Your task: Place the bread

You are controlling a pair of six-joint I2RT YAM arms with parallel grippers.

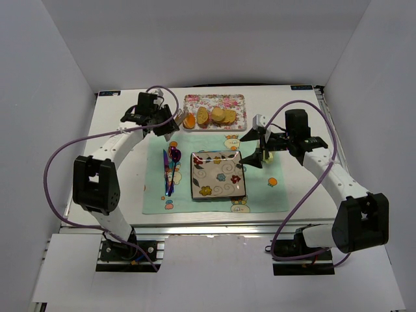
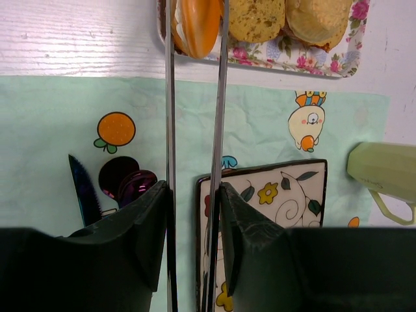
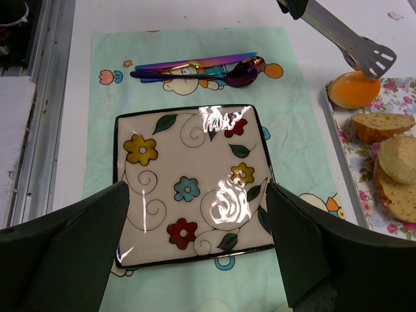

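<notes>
Found bread (image 1: 189, 121) on floral tray (image 1: 214, 97) beside paler slices (image 1: 218, 116), tongs (image 2: 170, 130) astride. Clamped tongs in narrow left gripper (image 2: 195, 195); spread right gripper (image 3: 196, 188) wide over flowered plate (image 1: 218, 174), green placemat (image 1: 260, 195).

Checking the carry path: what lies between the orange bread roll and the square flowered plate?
Between bread roll and plate: the tray rim, white table, then bare green placemat; the left wrist view shows it.

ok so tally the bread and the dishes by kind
orange-brown roll: 1
paler yellow-tan bread pieces: 3
floral tray: 1
square flowered plate: 1
total: 6
</notes>
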